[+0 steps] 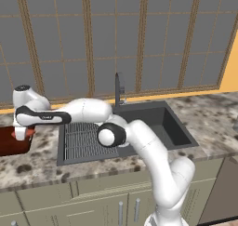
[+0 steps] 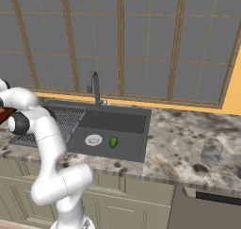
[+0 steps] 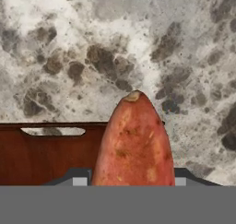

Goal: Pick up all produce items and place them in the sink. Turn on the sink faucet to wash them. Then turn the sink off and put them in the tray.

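The jaws of the two-finger gripper (image 1: pixel 21 136) are closed on the elongated orange-red carrot-like piece (image 3: pixel 133 142), held at the edge of the dark reddish-brown wooden tray (image 3: pixel 46 154) on the speckled stone counter (image 3: pixel 83 57). Released here, it may catch the tray's raised rim and roll onto the counter. The small rounded green piece (image 2: pixel 113 142) lies in the dark grey sink basin (image 2: pixel 117 122) beside the white drain (image 2: pixel 93 139); the slim dark faucet (image 2: pixel 96 89) stands behind.

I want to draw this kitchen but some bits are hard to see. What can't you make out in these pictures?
- Claw: its fingers, left base view, too small to read; hand view, cut by the bottom edge.
- Orange-red vegetable: lower end cut off in hand view.
- Tray: cut by the left edge, left base view.
- Green produce: too small to name, right base view.
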Motion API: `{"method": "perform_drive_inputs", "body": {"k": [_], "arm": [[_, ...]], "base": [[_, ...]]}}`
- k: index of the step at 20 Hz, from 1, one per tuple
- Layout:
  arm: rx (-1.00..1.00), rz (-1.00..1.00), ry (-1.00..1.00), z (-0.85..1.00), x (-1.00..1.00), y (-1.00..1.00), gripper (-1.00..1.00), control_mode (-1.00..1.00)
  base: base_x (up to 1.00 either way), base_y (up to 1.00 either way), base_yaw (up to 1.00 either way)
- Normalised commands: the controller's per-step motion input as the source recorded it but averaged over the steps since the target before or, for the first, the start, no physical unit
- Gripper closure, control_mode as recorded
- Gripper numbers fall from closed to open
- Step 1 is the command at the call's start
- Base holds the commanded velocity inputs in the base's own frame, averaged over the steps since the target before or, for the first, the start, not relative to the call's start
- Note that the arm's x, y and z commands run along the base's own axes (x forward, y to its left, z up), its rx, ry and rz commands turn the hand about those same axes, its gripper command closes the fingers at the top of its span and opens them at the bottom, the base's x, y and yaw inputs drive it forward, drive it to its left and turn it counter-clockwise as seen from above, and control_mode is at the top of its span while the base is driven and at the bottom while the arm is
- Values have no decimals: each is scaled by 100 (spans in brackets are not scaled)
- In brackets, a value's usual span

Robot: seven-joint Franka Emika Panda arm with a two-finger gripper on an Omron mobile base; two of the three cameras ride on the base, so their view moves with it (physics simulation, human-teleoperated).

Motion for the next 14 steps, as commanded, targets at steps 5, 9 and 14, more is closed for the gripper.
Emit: {"method": "perform_drive_inputs", "body": {"k": [5, 9, 14], "arm": [[0, 4, 0, -20, 30, 21, 100, -100], [0, 4, 0, -21, 23, 20, -100, -100], [0, 1, 0, 7, 4, -2, -100, -100]], "base": [[0, 0, 0], [0, 0, 0], [0, 0, 0]]}}
